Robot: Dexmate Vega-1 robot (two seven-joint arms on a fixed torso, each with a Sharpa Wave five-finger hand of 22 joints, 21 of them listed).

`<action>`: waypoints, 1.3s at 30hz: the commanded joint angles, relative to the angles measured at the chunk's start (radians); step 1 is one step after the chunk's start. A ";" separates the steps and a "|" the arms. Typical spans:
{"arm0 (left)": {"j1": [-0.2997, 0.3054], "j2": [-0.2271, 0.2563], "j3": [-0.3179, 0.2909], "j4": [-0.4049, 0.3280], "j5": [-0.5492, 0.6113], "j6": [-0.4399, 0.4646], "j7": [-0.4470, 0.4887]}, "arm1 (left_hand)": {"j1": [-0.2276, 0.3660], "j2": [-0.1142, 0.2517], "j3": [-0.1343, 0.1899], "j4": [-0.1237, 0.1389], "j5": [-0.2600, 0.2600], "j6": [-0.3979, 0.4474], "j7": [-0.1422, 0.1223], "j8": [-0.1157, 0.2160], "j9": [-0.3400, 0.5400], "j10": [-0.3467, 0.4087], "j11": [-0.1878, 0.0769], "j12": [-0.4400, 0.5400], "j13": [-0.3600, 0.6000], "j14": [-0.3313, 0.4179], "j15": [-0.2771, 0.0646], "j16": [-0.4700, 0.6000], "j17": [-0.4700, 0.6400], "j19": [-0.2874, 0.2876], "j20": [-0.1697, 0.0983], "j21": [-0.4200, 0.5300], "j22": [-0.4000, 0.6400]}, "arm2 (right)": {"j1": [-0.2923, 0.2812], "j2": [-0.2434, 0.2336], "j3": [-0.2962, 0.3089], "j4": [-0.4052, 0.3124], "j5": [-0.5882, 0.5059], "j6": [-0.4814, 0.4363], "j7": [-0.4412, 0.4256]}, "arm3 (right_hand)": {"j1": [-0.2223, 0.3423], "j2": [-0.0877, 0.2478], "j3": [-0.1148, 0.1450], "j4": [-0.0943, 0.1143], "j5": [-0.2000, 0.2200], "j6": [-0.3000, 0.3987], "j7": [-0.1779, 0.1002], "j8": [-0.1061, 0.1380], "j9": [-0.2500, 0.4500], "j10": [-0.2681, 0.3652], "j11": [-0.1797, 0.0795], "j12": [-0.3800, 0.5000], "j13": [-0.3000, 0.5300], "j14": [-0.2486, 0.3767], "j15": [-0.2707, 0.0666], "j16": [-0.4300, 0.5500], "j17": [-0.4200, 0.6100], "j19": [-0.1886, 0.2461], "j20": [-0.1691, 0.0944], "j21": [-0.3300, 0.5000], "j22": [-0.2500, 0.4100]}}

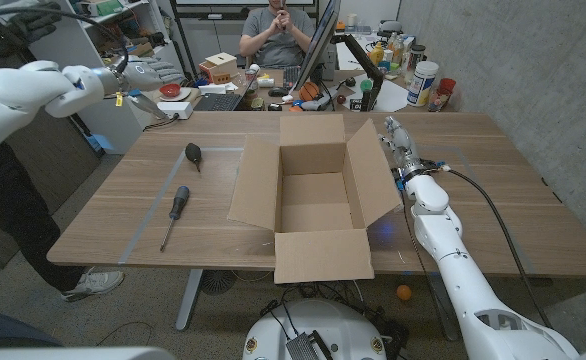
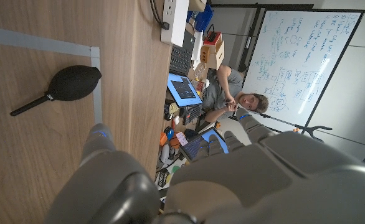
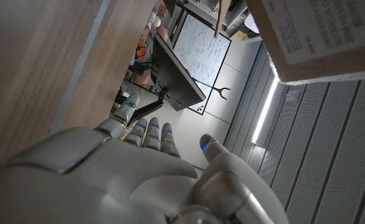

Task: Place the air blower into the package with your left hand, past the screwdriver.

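Left hand point(image 1: 145, 72): raised past the table's far left corner, holding nothing — fingers apart.
Right hand point(image 1: 397, 140): fingers spread, empty, just beside the package's right flap.
Air blower point(image 1: 192, 156): left of the package point(image 1: 313, 200), bare wood between.
Screwdriver point(image 1: 175, 213): nearer the front edge than the blower — well apart from the package.

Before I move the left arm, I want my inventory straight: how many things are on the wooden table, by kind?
Black rubber air blower: 1
Black-handled screwdriver: 1
Open brown cardboard box: 1
Total: 3
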 commanded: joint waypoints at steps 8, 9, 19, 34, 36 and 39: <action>-0.179 -0.149 0.191 0.176 0.131 -0.004 0.033 | 0.029 0.003 -0.024 -0.009 0.022 -0.360 -0.028 0.013 0.005 -0.197 -0.009 0.009 0.001 -0.075 0.000 0.009 0.001 -0.005 -0.002 0.003 0.003 | 0.078 -0.046 -0.073 0.050 -0.078 0.036 -0.042 | -0.012 0.073 -0.001 -0.003 -0.001 0.015 0.000 0.008 0.003 0.008 0.002 0.004 0.002 0.000 -0.013 0.005 0.000 0.009 -0.045 -0.008 0.003; -0.187 -0.154 0.201 0.184 0.134 -0.007 0.038 | 0.031 0.002 -0.026 -0.010 0.024 -0.358 -0.028 0.014 0.005 -0.197 -0.010 0.009 0.001 -0.074 -0.001 0.009 0.001 -0.005 -0.002 0.004 0.003 | 0.079 -0.047 -0.074 0.051 -0.079 0.036 -0.044 | -0.012 0.073 -0.001 -0.003 -0.001 0.015 0.000 0.008 0.003 0.009 0.003 0.004 0.002 0.000 -0.013 0.005 0.000 0.009 -0.045 -0.009 0.003; -0.230 -0.170 0.273 0.199 0.138 -0.062 0.034 | 0.042 -0.002 -0.048 -0.015 0.034 -0.359 -0.021 0.015 0.005 -0.199 -0.016 0.012 0.002 -0.078 -0.003 0.009 0.002 -0.016 -0.014 0.001 0.003 | 0.081 -0.054 -0.079 0.060 -0.072 0.039 -0.052 | -0.012 0.074 -0.001 -0.003 -0.001 0.016 0.000 0.008 0.003 0.009 0.003 0.004 0.002 0.001 -0.014 0.005 -0.001 0.011 -0.046 -0.013 0.003; -0.243 -0.137 0.339 0.120 0.268 -0.119 0.004 | 0.064 -0.002 -0.099 -0.020 0.057 -0.382 -0.005 0.009 0.006 -0.244 0.002 0.004 0.002 -0.107 0.006 0.004 0.002 -0.047 -0.020 -0.004 0.003 | 0.072 -0.054 -0.079 0.061 -0.068 0.044 -0.068 | -0.012 0.074 -0.002 -0.003 0.000 0.022 -0.002 0.010 0.003 0.016 0.002 0.006 0.002 0.007 -0.013 0.006 -0.002 0.016 -0.046 -0.020 0.004; -0.239 -0.132 0.340 0.114 0.280 -0.122 -0.002 | 0.066 -0.002 -0.104 -0.020 0.059 -0.383 -0.005 0.009 0.006 -0.247 0.000 0.004 0.002 -0.109 0.006 0.004 0.002 -0.048 -0.020 -0.003 0.003 | 0.069 -0.054 -0.080 0.057 -0.069 0.040 -0.071 | -0.012 0.074 -0.002 -0.003 0.000 0.022 -0.001 0.010 0.003 0.015 0.002 0.006 0.002 0.008 -0.013 0.006 -0.002 0.016 -0.046 -0.020 0.004; -0.232 -0.125 0.344 0.111 0.300 -0.127 -0.003 | 0.070 -0.001 -0.116 -0.020 0.064 -0.388 -0.003 0.008 0.006 -0.252 0.002 0.004 0.002 -0.116 0.010 0.004 0.003 -0.055 -0.021 -0.004 0.004 | 0.066 -0.054 -0.080 0.053 -0.069 0.040 -0.073 | -0.012 0.074 -0.002 -0.003 0.000 0.023 -0.001 0.010 0.003 0.015 0.003 0.005 0.002 0.009 -0.013 0.006 -0.002 0.017 -0.047 -0.021 0.004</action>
